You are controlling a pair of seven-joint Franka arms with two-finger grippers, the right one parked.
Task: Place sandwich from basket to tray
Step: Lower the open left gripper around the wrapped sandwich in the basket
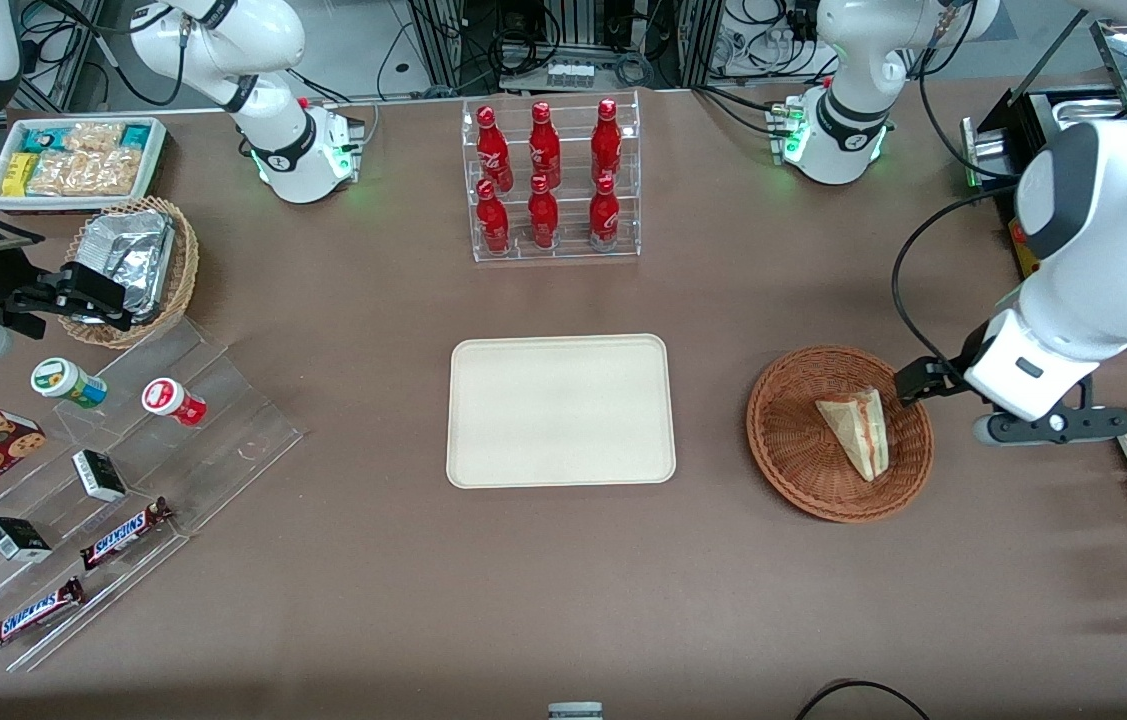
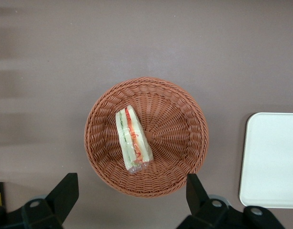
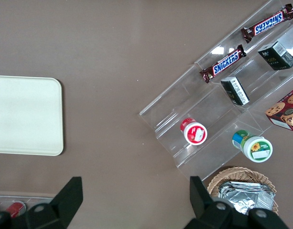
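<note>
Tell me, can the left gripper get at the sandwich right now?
Probably yes. The gripper hangs open above the basket, and the sandwich lies uncovered inside with nothing over it.

The word "SNICKERS" reads in white-and-blue lettering on two brown candy bars, one higher and one lower on the clear acrylic stepped display. The red bottles carry white script too small to read.
</note>
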